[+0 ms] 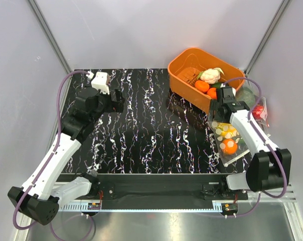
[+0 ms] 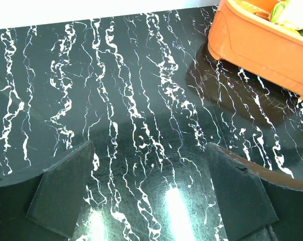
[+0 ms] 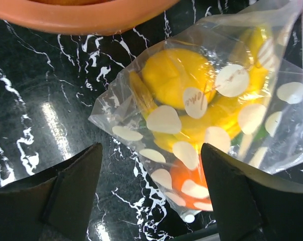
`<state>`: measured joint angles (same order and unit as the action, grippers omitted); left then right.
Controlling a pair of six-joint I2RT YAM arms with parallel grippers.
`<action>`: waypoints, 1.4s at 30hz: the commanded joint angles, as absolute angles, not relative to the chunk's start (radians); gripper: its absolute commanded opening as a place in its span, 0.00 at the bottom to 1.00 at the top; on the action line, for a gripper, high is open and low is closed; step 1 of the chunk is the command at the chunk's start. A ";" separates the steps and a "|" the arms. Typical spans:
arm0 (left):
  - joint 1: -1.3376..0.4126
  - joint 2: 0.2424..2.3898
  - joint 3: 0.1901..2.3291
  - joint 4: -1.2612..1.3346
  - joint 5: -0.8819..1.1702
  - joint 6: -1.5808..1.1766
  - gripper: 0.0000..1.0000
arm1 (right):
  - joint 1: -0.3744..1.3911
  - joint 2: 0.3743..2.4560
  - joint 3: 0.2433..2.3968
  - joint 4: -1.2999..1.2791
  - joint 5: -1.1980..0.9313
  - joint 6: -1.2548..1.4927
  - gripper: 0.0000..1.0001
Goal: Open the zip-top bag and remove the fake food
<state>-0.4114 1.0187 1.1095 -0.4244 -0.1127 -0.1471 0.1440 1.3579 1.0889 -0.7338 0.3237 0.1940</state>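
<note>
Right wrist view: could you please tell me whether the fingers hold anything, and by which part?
Nothing is held: the right gripper is open over the zip-top bag.

Pale grey walls [image 1: 141,30] enclose a glossy black white-veined tabletop [image 1: 141,125].

A black, white-veined counter [image 1: 141,130] carries an orange tub [image 1: 186,90] at its far right corner. In the tub lie a white cauliflower [image 1: 210,75] and two orange fruits [image 1: 202,86]. Near the right edge, a big green ball [image 1: 246,95] and a red item [image 1: 259,111] sit close together
</note>
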 commanded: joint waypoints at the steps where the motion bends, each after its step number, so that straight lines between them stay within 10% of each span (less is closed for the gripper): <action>1: -0.411 1.022 1.109 -0.376 -0.115 -0.127 0.99 | 0.150 1.416 1.078 -0.690 0.313 0.187 0.86; 8: -0.411 1.017 1.109 -0.377 -0.123 -0.121 0.99 | 0.152 1.502 1.068 -0.693 0.330 0.210 0.68; 13: -0.411 1.014 1.112 -0.379 -0.124 -0.121 0.99 | 0.150 1.490 1.072 -0.699 0.310 0.195 0.18; 22: -0.413 1.014 1.112 -0.379 -0.124 -0.121 0.99 | 0.152 1.473 1.074 -0.712 0.328 0.192 0.00; 26: -0.411 1.015 1.109 -0.377 -0.129 -0.121 0.99 | 0.152 1.412 1.092 -0.730 0.382 0.193 0.18; 27: -0.413 1.017 1.109 -0.377 -0.129 -0.120 0.99 | 0.152 1.399 1.094 -0.735 0.394 0.190 0.46; 32: -0.411 1.029 1.109 -0.379 -0.121 -0.123 0.99 | 0.147 1.353 1.101 -0.769 0.475 0.180 0.88; 42: -0.413 1.029 1.111 -0.377 -0.117 -0.124 0.99 | 0.115 1.496 1.077 -0.741 0.368 0.176 0.90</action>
<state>-0.4114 1.0340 1.1095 -0.4248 -0.1177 -0.1310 0.1169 1.4670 1.0725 -0.7525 0.3996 0.1795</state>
